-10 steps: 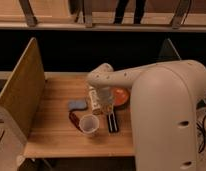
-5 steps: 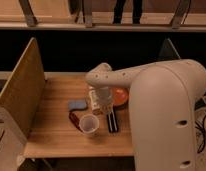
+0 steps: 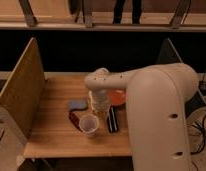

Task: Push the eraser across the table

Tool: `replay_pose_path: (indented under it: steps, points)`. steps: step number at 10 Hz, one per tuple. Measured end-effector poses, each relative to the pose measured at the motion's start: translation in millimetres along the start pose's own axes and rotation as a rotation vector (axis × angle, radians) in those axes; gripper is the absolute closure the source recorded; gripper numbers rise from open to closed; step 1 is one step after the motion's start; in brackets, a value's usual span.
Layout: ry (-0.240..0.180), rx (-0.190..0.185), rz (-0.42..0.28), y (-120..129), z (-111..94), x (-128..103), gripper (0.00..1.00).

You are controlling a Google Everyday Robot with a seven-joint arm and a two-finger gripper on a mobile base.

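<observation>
The eraser (image 3: 113, 119) is a small oblong block, dark on its face with a pale edge. It lies on the light wooden table (image 3: 51, 135), just right of the clear cup (image 3: 89, 124). My gripper (image 3: 100, 106) hangs down from the white wrist over the middle of the table. It is shut, a little behind and left of the eraser, between the blue-grey pad (image 3: 77, 104) and the orange plate (image 3: 117, 97). Whether it touches the eraser I cannot make out.
A reddish-brown flat thing (image 3: 75, 119) lies left of the cup. Upright wooden panels (image 3: 23, 90) wall the table's left and right sides. My bulky white arm (image 3: 161, 115) covers the table's right part. A dark gap lies behind the table.
</observation>
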Motion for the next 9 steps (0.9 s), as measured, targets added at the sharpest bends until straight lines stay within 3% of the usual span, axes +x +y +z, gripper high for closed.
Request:
replay_pose_path:
  steps: [2,6,9]
  points:
    - [0.009,-0.016,-0.043,8.7,7.1,-10.4,1.0]
    - [0.045,-0.094,-0.109,30.6,24.4,-25.8,1.0]
    - [0.101,-0.069,-0.006,-17.6,37.2,-21.5,1.0]
